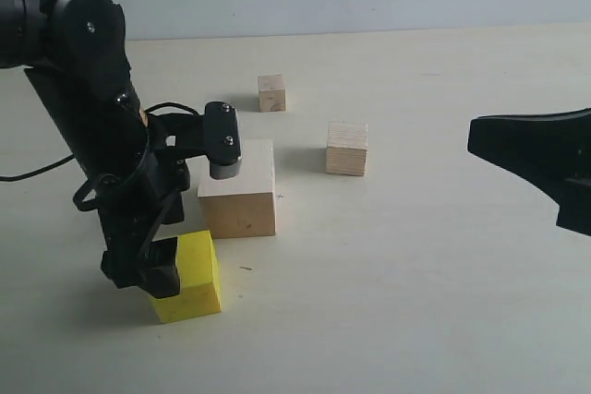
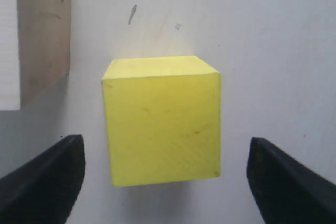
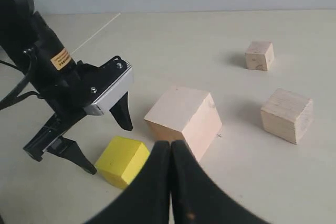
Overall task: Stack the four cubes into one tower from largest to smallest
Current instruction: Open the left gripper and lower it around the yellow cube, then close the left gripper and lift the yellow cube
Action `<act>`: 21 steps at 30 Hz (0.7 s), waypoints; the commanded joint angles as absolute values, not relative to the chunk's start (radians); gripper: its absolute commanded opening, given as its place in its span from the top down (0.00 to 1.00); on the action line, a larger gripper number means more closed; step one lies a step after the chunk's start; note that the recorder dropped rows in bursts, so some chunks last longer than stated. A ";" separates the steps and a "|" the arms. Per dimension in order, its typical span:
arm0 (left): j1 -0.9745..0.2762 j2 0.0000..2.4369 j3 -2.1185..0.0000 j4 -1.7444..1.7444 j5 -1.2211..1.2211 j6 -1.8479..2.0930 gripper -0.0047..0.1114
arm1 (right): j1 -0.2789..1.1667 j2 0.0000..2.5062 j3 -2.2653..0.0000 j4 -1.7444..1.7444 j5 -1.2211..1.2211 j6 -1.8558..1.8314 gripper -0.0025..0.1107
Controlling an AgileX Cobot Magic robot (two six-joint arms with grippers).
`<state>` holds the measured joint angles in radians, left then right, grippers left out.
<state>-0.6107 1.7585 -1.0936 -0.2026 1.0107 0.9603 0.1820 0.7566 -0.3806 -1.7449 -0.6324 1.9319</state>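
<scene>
beneath left claw (image 2: 165, 141), yellow cube (image 2: 163, 124) sits flat, square-on.

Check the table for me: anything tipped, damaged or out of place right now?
Nothing stands out. The yellow cube, large cube, medium cube and small cube all sit flat and apart on the table; the left gripper is open either side of the yellow cube.

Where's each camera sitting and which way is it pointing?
Exterior: off the arms, looking down across the table; left arm at left, right gripper at right.
Left wrist: on the left arm, facing down onto the yellow cube between the open left gripper's fingers.
Right wrist: behind the right gripper, looking past its shut fingers toward the left arm.
Shared: all three show the yellow cube and big wooden cube.
</scene>
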 commanded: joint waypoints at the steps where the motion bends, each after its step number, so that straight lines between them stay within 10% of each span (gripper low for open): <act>1: -0.617 1.781 -1.094 -0.204 0.999 0.966 0.26 | 0.185 0.756 -0.387 -1.744 -0.633 1.937 0.98; 21: -0.617 1.851 -1.094 -0.237 0.960 0.966 0.26 | 0.185 0.758 -0.387 -1.744 -0.633 1.937 0.98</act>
<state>-0.6107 1.8397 -1.0936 -0.2210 0.9662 0.9640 0.1820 0.7566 -0.3806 -1.7449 -0.6324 1.9339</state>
